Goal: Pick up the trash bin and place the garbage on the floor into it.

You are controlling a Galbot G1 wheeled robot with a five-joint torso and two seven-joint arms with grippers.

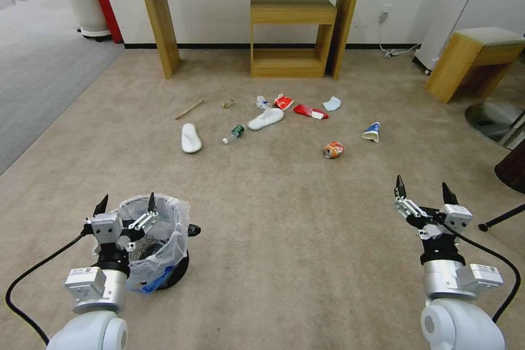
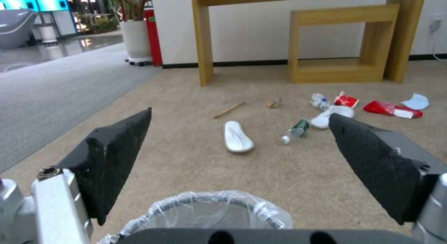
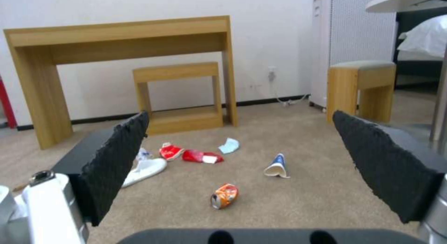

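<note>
Left gripper [image 1: 126,203] raised, spread wide; right gripper [image 1: 425,190] likewise.

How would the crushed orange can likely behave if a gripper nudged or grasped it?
The crushed orange can looks dented and lies on its side on carpet, so it would probably wobble rather than roll far. It likely is light and may crumple further under a firm squeeze.

Even, bright indoor light leaves only faint shadows on the carpet [image 1: 284,240], straight lines bow toward the head view's edges, and both wrist views look soft.
</note>
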